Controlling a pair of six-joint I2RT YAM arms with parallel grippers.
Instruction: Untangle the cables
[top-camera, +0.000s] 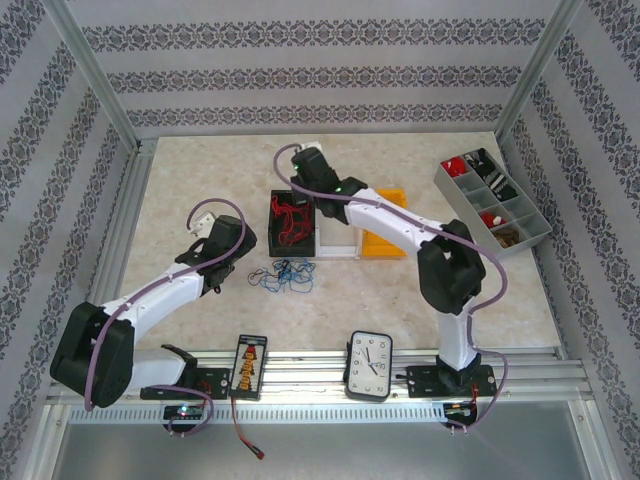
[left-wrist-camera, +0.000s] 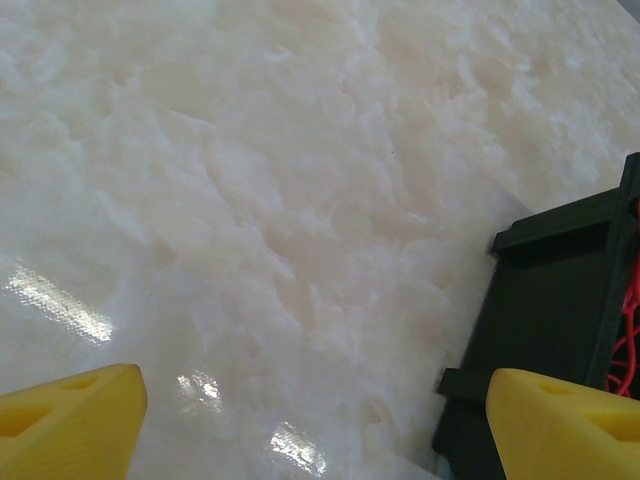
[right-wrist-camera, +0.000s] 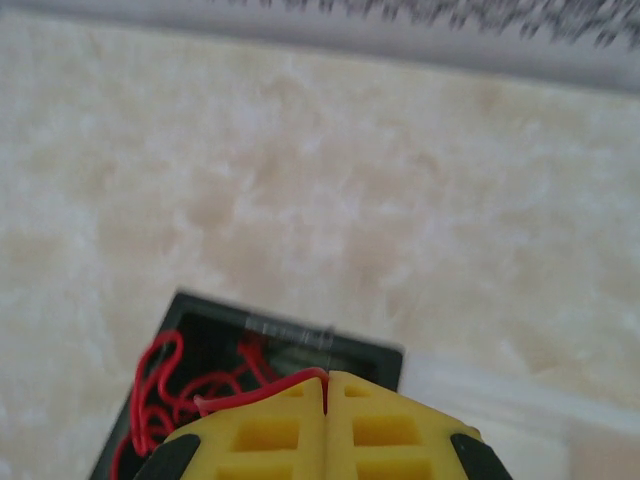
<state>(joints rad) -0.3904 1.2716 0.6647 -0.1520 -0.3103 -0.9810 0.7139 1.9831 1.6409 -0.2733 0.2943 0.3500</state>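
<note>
Red cables (top-camera: 291, 222), top view: a loose tangle lying in the black bin (top-camera: 295, 253) at mid-table, with the right arm reaching over it.
Blue and black cables (top-camera: 283, 276), top view: a small knot of loops on the bare table (top-camera: 200, 170), just on the near side of the black bin and apart from both arms.
Other containers, top view: an orange bin (top-camera: 380, 243) sits right of the black one, its contents unclear. A grey divided tray (top-camera: 470, 218) at the far right holds small red, black and brown oddments.
Left gripper (left-wrist-camera: 315, 400), left wrist view: fingers (left-wrist-camera: 70, 420) spread wide over bare table with nothing between them. The black bin's corner is to the right, with red strands at its edge.
Right gripper (right-wrist-camera: 326, 385), right wrist view: fingers pressed together, pinching one strand of the red cables that trails back into the bin.
Handling, as a judgement: thin, light and limp. Strands probably snag on one another, so take a single free loop and lift slowly.
</note>
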